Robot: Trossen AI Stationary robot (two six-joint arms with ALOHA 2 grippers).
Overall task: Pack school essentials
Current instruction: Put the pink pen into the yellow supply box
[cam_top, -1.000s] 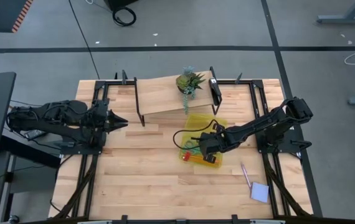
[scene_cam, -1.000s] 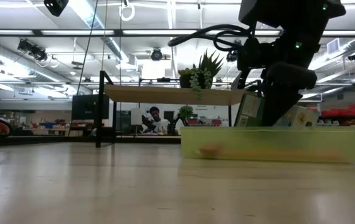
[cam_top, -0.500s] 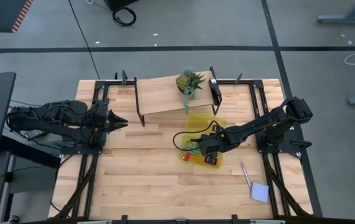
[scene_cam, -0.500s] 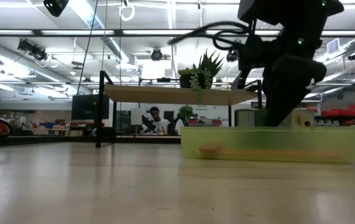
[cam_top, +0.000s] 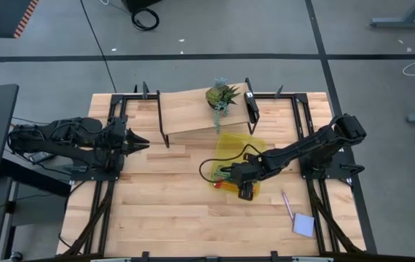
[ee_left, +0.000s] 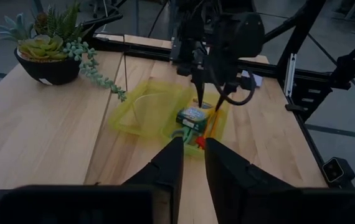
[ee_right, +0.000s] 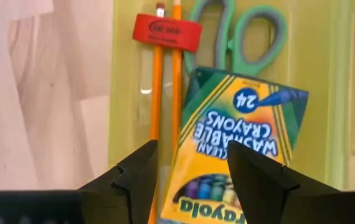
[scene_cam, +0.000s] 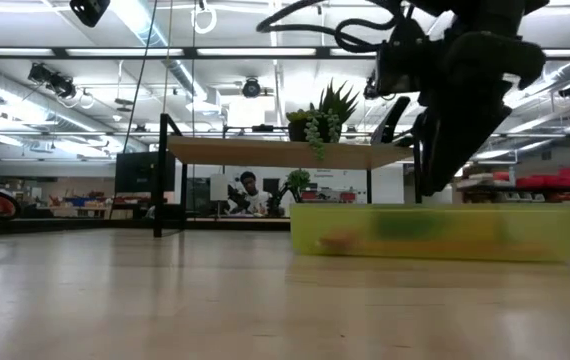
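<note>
The right claw (ee_left: 210, 99) hung just above the translucent yellow pouch (cam_top: 231, 145) near the middle of the high view, its fingers spread and holding nothing. Directly under it, the crayon box (ee_right: 240, 143) lay flat inside the pouch. In the right wrist view the two orange pencils (ee_right: 166, 93) lay alongside the box, a red eraser (ee_right: 167, 32) rested across their ends, and the green-handled scissors (ee_right: 240, 31) lay past the box's far end. All of these sat within the pouch walls, so that part of the packing looked done.

Two things remained on the bare desk (cam_top: 164, 211) toward the lower right of the high view: the thin pink pen (cam_top: 286, 204) and, just below it, the pale blue square notepad (cam_top: 303, 225). Judging by that, the job was well past halfway, with these two left to collect.

The left claw (cam_top: 140, 143) waited at the left edge of the high view, well away from the pouch, fingers pressed nearly together and empty. A potted spiky plant (cam_top: 220, 96) stood on the raised shelf above the pouch.
</note>
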